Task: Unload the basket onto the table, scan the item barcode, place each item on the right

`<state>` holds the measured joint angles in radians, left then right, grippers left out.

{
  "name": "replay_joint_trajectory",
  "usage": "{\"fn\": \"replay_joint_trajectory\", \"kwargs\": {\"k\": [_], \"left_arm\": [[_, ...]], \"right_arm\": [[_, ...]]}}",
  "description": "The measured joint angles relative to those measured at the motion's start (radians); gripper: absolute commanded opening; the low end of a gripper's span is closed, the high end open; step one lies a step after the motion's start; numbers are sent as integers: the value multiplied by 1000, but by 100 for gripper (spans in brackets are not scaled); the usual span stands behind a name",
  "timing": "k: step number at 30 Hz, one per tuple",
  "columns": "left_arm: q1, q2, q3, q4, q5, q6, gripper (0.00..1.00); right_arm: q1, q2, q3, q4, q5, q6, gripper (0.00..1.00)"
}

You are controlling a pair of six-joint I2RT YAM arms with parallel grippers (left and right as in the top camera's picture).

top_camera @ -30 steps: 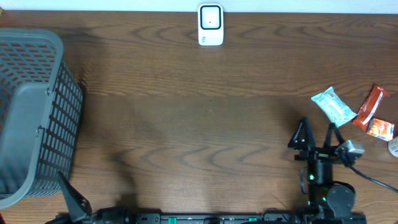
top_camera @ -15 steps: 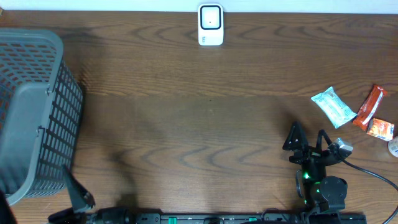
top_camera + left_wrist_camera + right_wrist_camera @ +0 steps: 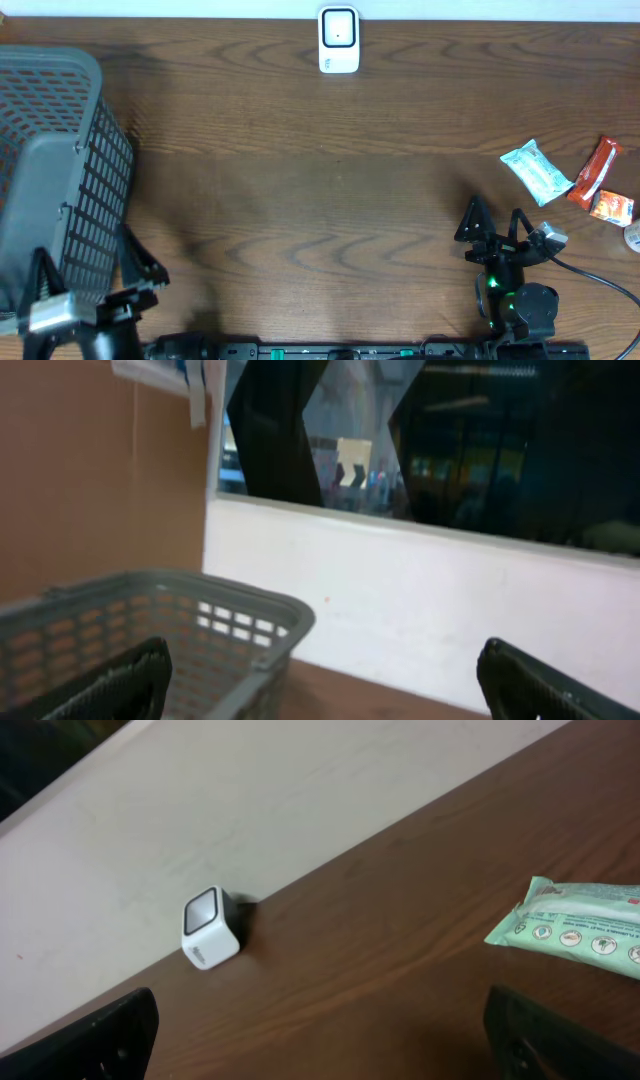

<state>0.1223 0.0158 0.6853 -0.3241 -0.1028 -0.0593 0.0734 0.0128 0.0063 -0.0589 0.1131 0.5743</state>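
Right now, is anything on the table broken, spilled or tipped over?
Nothing stands out. The basket stands upright at the left, the scanner sits at the far edge, and the green packet and orange wrapper lie flat at the right.

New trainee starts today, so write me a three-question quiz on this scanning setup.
1. True or false: the left gripper and the right gripper are both open and empty.
2. Which gripper is nearer the green packet?
3. The scanner stands: A at the far edge of the table; B beside the green packet; C between the grippers.
Key: 1 true; 2 right; 3 A.
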Motion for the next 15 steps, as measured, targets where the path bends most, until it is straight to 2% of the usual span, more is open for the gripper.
{"fn": "replay_joint_trajectory", "kwargs": {"k": [4,15], "left_arm": [[0,0,-86,38,0,-48,98],[0,0,-235,74,0,-75,98]], "right_arm": [[0,0,0,0,0,0,99],[0,0,0,0,0,0,99]]}}
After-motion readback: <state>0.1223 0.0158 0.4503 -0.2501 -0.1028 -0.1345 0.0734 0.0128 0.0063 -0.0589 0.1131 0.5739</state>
